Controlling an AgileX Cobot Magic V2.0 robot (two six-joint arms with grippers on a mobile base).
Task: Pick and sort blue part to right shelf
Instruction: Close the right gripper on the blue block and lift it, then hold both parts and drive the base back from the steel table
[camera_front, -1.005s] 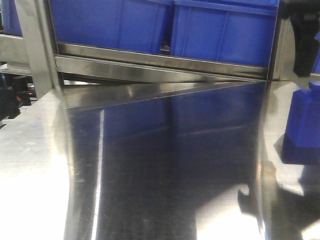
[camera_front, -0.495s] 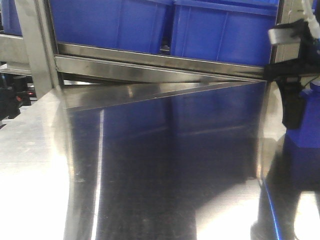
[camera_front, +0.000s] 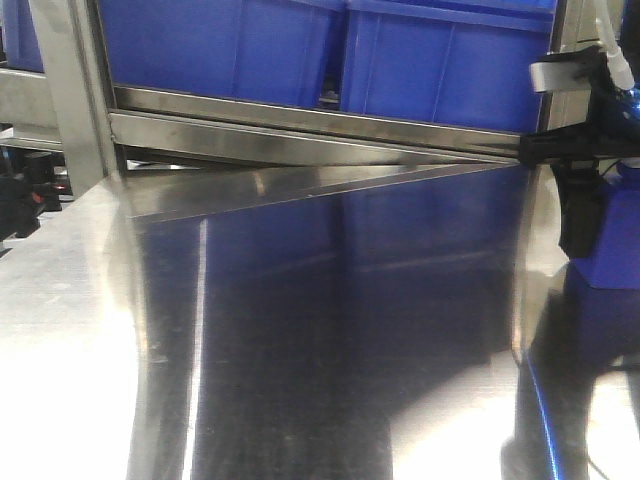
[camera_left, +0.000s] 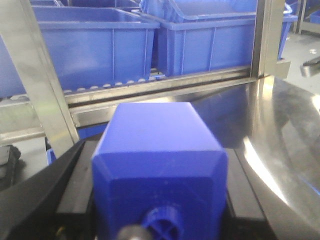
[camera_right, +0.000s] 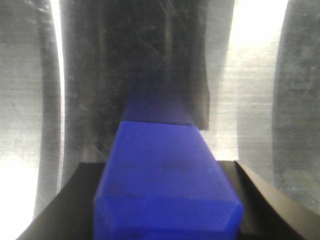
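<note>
Solid blue part (camera_left: 159, 160), sloped shoulders, stubby neck

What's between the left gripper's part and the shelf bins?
Left wrist view: the steel front bar and the roller track lie between the part and the bins.

A: What's lost out front?
B: The blue part (camera_front: 615, 250) runs off the right edge; a black finger (camera_front: 580, 215) hides its left side.
A: And the wrist views?
B: Left: on the second blue part (camera_left: 160, 160) the neck (camera_left: 161, 224) is blurred and cropped at the bottom. Right: the part's near end is cut off too.
</note>
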